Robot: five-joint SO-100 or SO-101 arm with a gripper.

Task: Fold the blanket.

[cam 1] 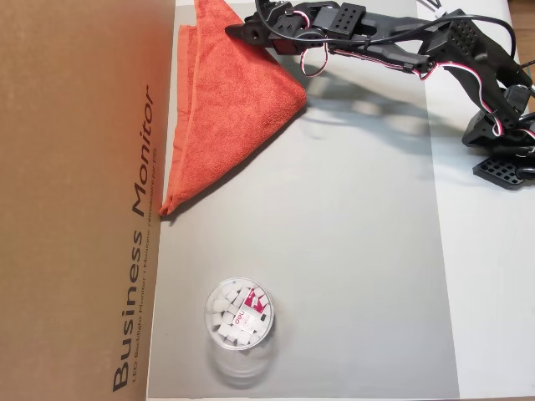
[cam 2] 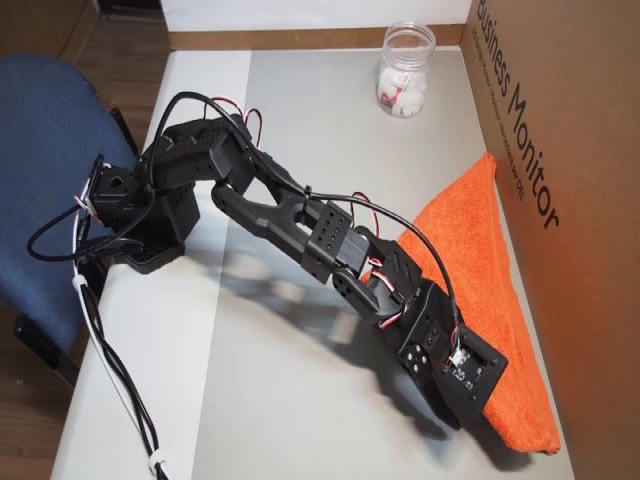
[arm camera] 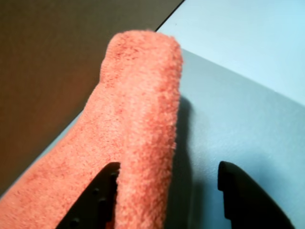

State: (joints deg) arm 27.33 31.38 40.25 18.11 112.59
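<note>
Mid-fold: the blanket already lies as a triangle, one corner between my jaws.

The blanket [cam 1: 230, 100] lies in the overhead view's upper left, against the cardboard box [cam 1: 75, 200]. My gripper [arm camera: 164, 191] is spread in the wrist view, cloth against one finger only. I judge the next move needs a firm pinch before carrying that corner across.

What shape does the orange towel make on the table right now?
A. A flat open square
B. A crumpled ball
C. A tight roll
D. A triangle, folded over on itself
D. In an overhead view the towel lies as a triangle with a second layer's edge peeking out along its left side, while the gripper sits at its top corner.
</note>
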